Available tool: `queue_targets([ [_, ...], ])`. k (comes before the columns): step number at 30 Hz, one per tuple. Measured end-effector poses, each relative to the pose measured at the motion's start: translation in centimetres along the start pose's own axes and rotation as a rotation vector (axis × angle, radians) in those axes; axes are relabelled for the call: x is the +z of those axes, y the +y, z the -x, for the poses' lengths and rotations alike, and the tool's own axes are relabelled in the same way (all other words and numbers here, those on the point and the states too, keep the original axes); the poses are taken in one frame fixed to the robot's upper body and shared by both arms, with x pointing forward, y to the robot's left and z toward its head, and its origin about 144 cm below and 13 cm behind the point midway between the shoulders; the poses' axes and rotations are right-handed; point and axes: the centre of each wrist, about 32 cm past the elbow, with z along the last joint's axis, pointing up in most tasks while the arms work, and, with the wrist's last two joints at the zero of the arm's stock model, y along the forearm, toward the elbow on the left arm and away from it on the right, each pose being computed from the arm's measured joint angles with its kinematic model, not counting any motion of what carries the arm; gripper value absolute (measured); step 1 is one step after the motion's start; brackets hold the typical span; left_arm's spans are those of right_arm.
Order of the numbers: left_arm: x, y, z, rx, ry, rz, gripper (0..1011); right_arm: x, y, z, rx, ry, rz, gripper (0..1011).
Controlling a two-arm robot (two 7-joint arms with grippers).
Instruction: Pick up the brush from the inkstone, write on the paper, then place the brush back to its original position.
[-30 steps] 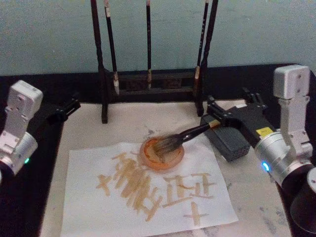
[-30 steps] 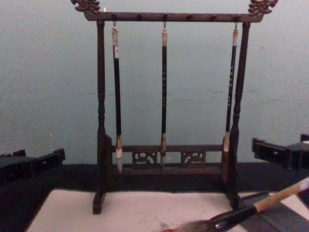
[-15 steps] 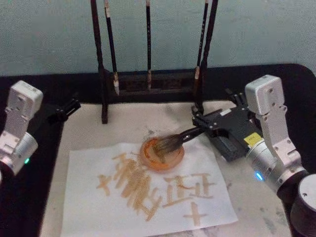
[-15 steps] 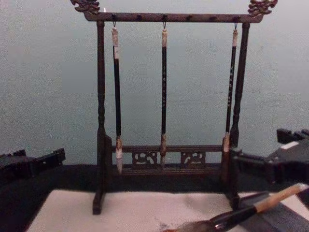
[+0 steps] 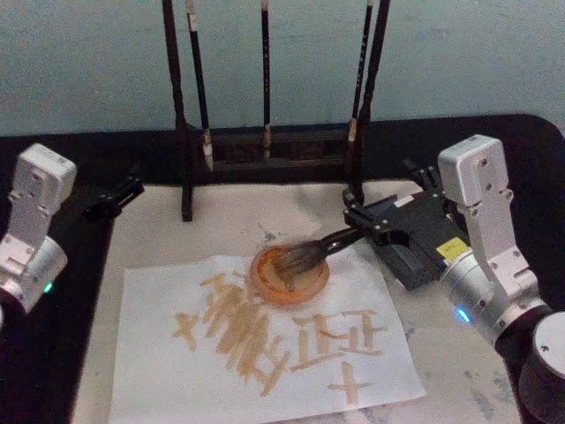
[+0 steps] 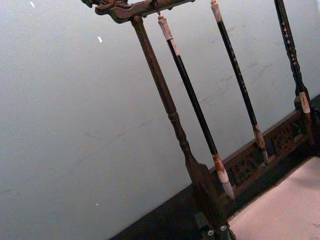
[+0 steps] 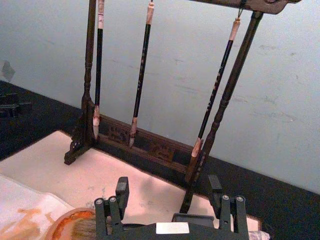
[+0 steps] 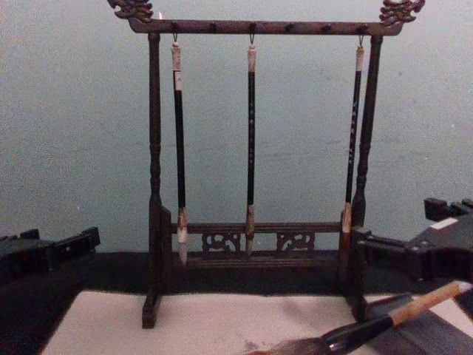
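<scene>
Above brush [image 5: 305,255] (bristles dished), right end effector [image 5: 360,223]

Quick tally — three thin brushes [image 8: 179,163] hanging on one wooden rack [image 8: 153,185] along the top of the frame. One thick brush [image 5: 309,253], bristles in one orange dish [image 5: 290,276] at center. One sheet of paper [image 5: 159,380] lower left, one dark inkstone [image 5: 409,262] right — two grippers, left gripper [image 5: 122,192] and right gripper [image 5: 366,216].

White arms [image 5: 484,199], black pincers [image 5: 364,221]
</scene>
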Motion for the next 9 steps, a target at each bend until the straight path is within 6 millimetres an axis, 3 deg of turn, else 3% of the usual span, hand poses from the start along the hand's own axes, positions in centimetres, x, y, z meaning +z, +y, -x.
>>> queue_targets([
  [9,0.00,0.00,0.00,0.000,0.000,0.000,1002,0.04,0.01,0.00,-0.004,0.001,-0.002,1001],
])
